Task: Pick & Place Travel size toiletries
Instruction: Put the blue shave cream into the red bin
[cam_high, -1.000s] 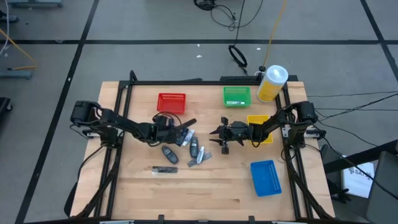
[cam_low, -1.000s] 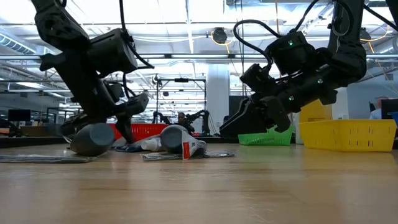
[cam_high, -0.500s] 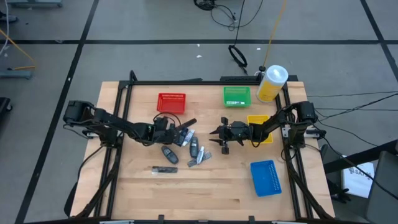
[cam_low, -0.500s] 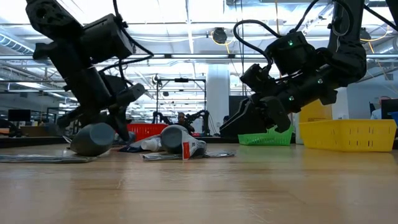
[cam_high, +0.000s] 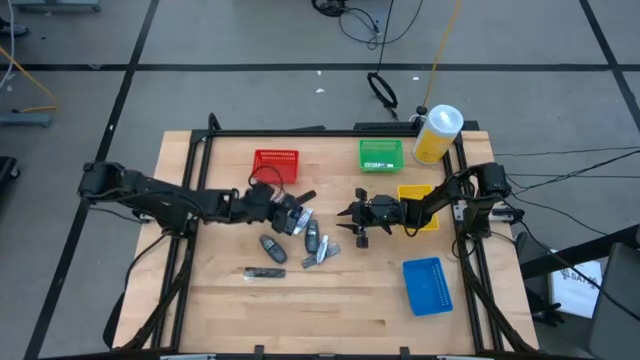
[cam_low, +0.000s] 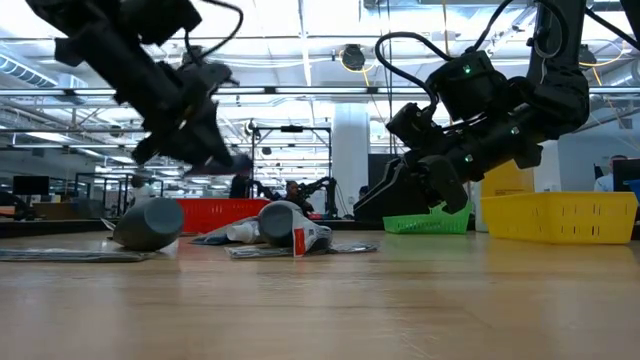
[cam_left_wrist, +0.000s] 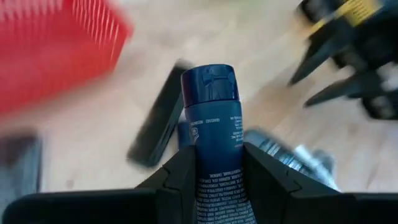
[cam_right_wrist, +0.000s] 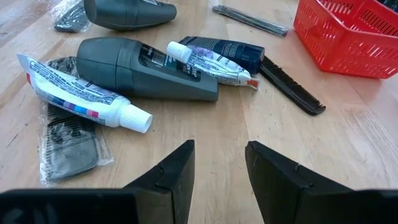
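Travel size toiletries lie in a loose pile (cam_high: 310, 240) at mid-table: a dark grey bottle (cam_right_wrist: 143, 68), two white toothpaste tubes (cam_right_wrist: 81, 93) (cam_right_wrist: 211, 62), a black comb (cam_right_wrist: 292, 93) and sachets. My left gripper (cam_high: 290, 218) (cam_low: 225, 158) hangs above the pile's left side, shut on a small dark blue bottle (cam_left_wrist: 211, 106). My right gripper (cam_high: 350, 225) (cam_right_wrist: 217, 155) hovers open just right of the pile, with nothing between its fingers. My left gripper pinches the blue bottle's body (cam_left_wrist: 214, 171) between its two fingers, one on each side. The fingers slant down from the table's left and lie along the bottle. Its capped end (cam_left_wrist: 209, 84) sticks out past the fingertips. The bottle is lifted clear of the table.
A red bin (cam_high: 275, 165) stands behind the pile, with a green bin (cam_high: 381, 154) and a yellow bin (cam_high: 415, 200) at the back right and a blue bin (cam_high: 426, 285) at the near right. A large yellow bottle (cam_high: 437, 133) is at the far right corner. A flat sachet (cam_high: 265, 272) lies nearer the front.
My left gripper has risen from table height beside the pile and rolled its wrist. It now hangs well above the toiletries with the blue bottle lifted clear.
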